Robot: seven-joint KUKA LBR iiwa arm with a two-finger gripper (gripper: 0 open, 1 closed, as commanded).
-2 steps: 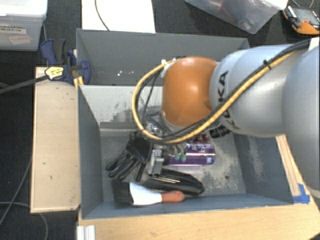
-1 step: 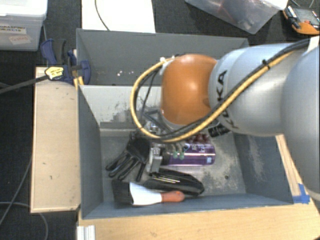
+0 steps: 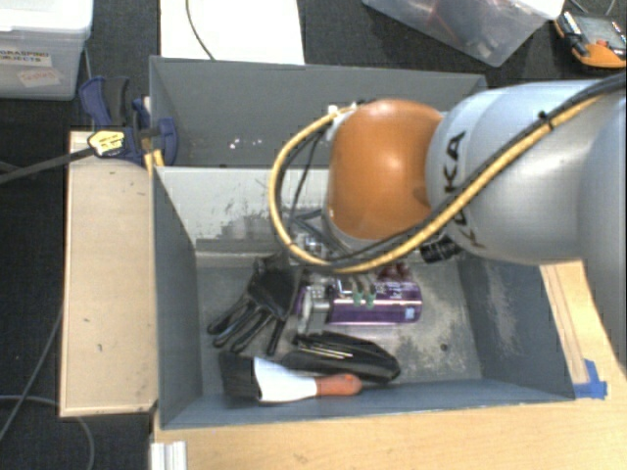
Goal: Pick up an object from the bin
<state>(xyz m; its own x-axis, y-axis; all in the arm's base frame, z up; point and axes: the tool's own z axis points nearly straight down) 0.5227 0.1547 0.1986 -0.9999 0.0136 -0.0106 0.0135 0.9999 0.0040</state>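
Observation:
My gripper [image 3: 312, 302] is low in the bin's middle, under the arm's orange cover. It stands between a black glove [image 3: 250, 306] on its left and a purple can [image 3: 377, 302] on its right, close to both. Just in front of it lies a long black curved thing [image 3: 348, 353] with a thin light stripe on top. Nearer the front wall lies a brush [image 3: 284, 385] with black bristles, a white middle and an orange handle end. Nothing shows held by the gripper.
The arm and its yellow cable reach in from the right and hide the back middle of the bin. The things lie crowded toward the front left. Bare grey floor shows at the bin's right.

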